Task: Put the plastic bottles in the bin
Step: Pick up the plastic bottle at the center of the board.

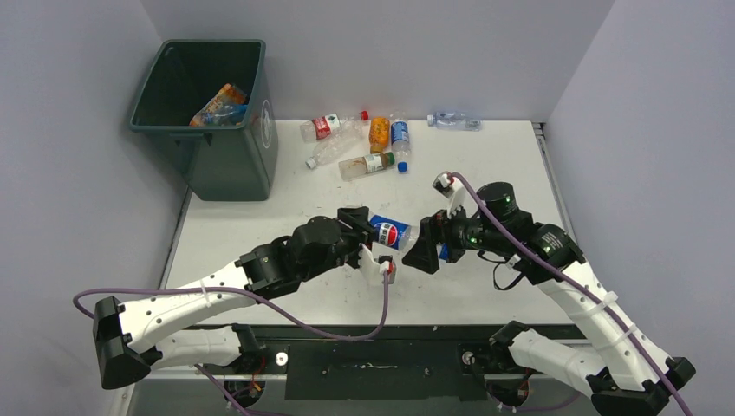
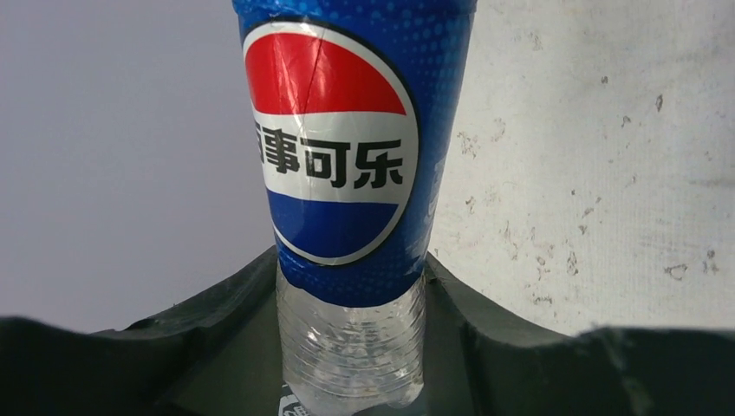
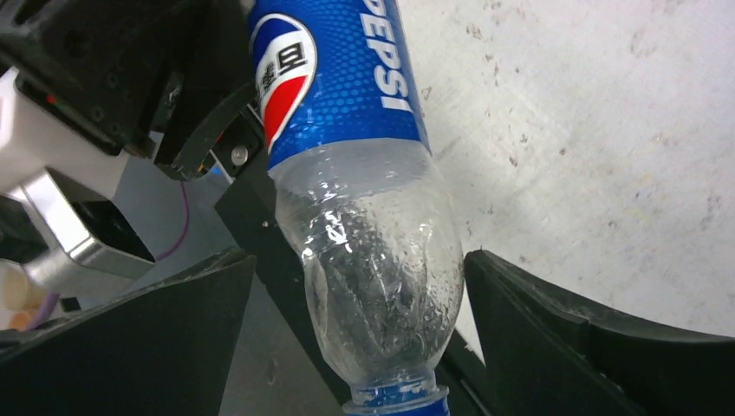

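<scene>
A clear Pepsi bottle (image 1: 390, 232) with a blue label hangs above the middle of the table between my two grippers. My left gripper (image 1: 368, 238) is shut on its ribbed base end; in the left wrist view the bottle (image 2: 334, 139) is pinched by both dark fingers of the gripper (image 2: 351, 347). My right gripper (image 1: 425, 241) stands open around the neck end; in the right wrist view gaps show on both sides of the bottle (image 3: 347, 113) inside that gripper (image 3: 360, 347). The dark green bin (image 1: 195, 130) at the far left holds some bottles (image 1: 221, 106).
Several more bottles (image 1: 360, 143) lie in a cluster at the back of the table, right of the bin, and one clear bottle (image 1: 455, 120) lies by the back wall. Grey walls close in the left, back and right sides.
</scene>
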Tool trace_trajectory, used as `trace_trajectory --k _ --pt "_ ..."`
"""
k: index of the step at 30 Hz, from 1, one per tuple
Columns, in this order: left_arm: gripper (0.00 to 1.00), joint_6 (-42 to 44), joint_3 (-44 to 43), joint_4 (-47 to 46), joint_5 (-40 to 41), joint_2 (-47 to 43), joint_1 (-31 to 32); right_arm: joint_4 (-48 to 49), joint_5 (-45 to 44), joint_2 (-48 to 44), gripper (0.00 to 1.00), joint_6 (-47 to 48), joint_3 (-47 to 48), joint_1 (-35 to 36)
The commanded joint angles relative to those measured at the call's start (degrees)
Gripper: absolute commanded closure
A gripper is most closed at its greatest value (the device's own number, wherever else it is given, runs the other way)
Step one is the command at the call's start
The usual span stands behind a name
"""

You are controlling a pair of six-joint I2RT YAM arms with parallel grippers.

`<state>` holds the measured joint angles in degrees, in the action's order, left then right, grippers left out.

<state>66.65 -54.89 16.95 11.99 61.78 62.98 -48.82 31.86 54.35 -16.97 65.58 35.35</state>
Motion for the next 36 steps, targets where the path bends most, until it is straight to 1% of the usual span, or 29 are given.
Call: trace_trajectory --k 1,2,4,8,10,11,12,14,16,19,21,22,25,27,31,33,36 --pt "0.73 -8.89 -0.06 -8.07 -2.41 -2.33 0.3 10.01 2.05 -3.71 0.06 -3.09 2.62 0.45" --pt "0.75 -11.29 0.44 -8.45 -2.95 -2.81 0.3 12.35 1.14 -4.76 0.1 -4.62 2.43 0.4" --pt "0.78 -17.78 1.68 -10.3 -3.34 -3.5 0.23 18.82 -3.04 -7.99 0.1 -8.31 0.92 0.49" --pt "0.84 -32.69 2.84 -10.96 -1.99 -4.3 -0.23 41.6 -13.11 -19.92 0.1 -13.25 -8.32 0.46" --pt "0.85 -40.77 3.65 -11.08 -2.69 -5.1 -0.67 50.3 -17.24 -25.59 0.1 -13.51 -12.72 0.46" --pt "0.85 -44.32 3.88 -11.14 -3.92 -5.62 -0.72 52.65 -18.59 -27.51 0.1 -13.03 -14.11 0.53" --pt "0.86 -47.81 4.14 -11.66 -5.16 -6.29 -0.75 52.98 -19.95 -28.9 0.1 -11.9 -14.65 0.56" --pt "0.87 -54.87 4.82 -14.62 -6.13 -7.82 -1.14 50.96 -22.76 -30.35 0.1 -9.55 -14.82 0.45" --pt "0.87 -59.94 5.68 -18.86 -9.63 -9.21 -2.48 49.82 -24.79 -31.97 0.1 -8.94 -16.29 0.58" --pt "0.91 -69.97 5.81 -22.04 -14.74 -10.73 -5.61 50.91 -23.33 -33.54 0.1 -9.21 -19.83 0.5" --pt "0.99 -77.32 7.29 -26.98 -18.36 -11.98 -7.96 52.27 -21.29 -33.99 0.1 -10.32 -22.09 0.49" --pt "1.0 -81.7 8.57 -30.87 -19.79 -12.77 -8.64 53.23 -20.14 -34.04 0.1 -10.89 -23.22 0.47" --pt "1.0 -90.19 13.2 -42.52 -23.34 -13.83 -8.84 57.03 -17.13 -33.44 0.1 -12.47 -25.05 0.42" --pt "0.98 -95.03 15.15 -47.59 -24.91 -13.51 -8.88 60.14 -14.22 -32.4 0.1 -13.67 -25.6 0.42" --pt "0.97 -99.24 17.89 -53.71 -26.7 -12.43 -8.82 67.13 -7.68 -27.76 0.1 -18.18 -26.06 0.41" --pt "0.97 -100.56 18.74 -56.18 -26.95 -11.79 -8.78 70.69 -6.6 -25.56 0.1 -20.4 -26.83 0.51" --pt "0.97 -101.07 18.38 -56.14 -27.58 -11.02 -8.75 77.61 -5.86 -22.77 0.1 -24.31 -28.72 0.52"
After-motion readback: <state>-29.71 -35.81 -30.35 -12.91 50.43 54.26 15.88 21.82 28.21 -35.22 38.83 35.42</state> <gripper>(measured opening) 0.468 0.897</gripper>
